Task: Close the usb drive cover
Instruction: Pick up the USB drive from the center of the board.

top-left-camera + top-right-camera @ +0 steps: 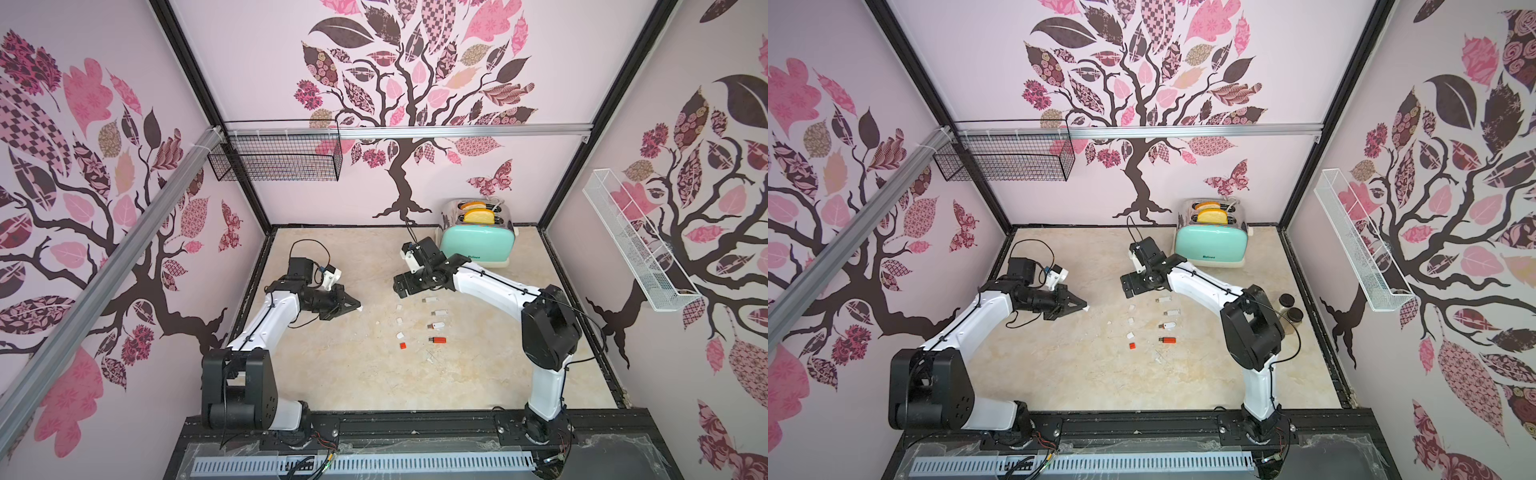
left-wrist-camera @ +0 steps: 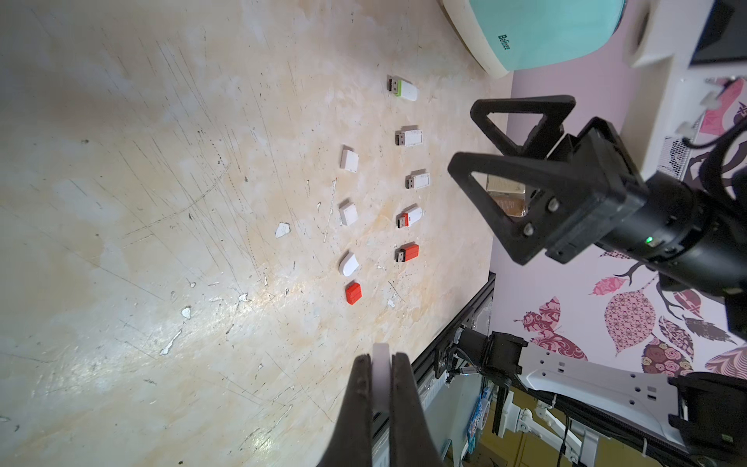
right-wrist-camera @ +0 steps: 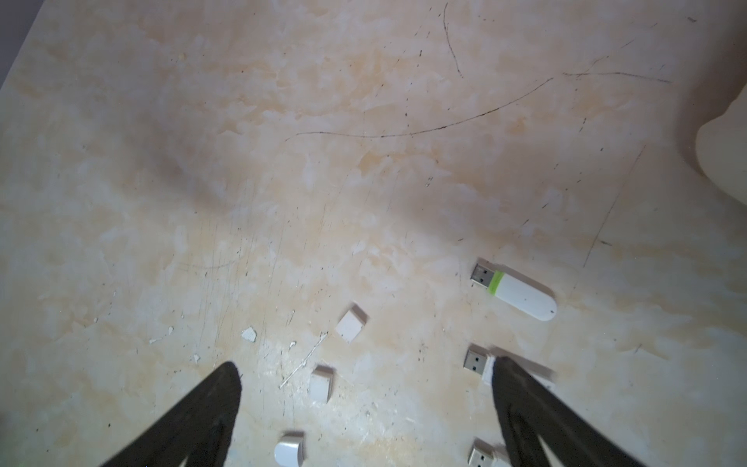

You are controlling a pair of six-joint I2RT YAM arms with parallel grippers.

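Observation:
Several uncapped usb drives lie in a column on the beige table, among them a white one with a green band [image 2: 402,89] [image 3: 513,291] and a red one [image 1: 438,340] [image 2: 407,253]. Beside them lies a column of loose covers, white ones [image 2: 349,159] and a red one [image 1: 402,345] [image 2: 353,293]. My left gripper [image 1: 358,308] [image 1: 1086,308] [image 2: 382,360] hovers left of the rows, shut on a white usb drive cover [image 2: 382,366]. My right gripper [image 1: 400,287] [image 1: 1126,286] [image 3: 366,372] hangs open above the far end of the rows, holding nothing.
A mint toaster [image 1: 478,245] with toast slices stands at the back right, close behind the right arm. Two dark-lidded jars [image 1: 1289,307] sit right of that arm. A black wire basket [image 1: 276,158] and a white wire shelf [image 1: 636,245] hang on the walls.

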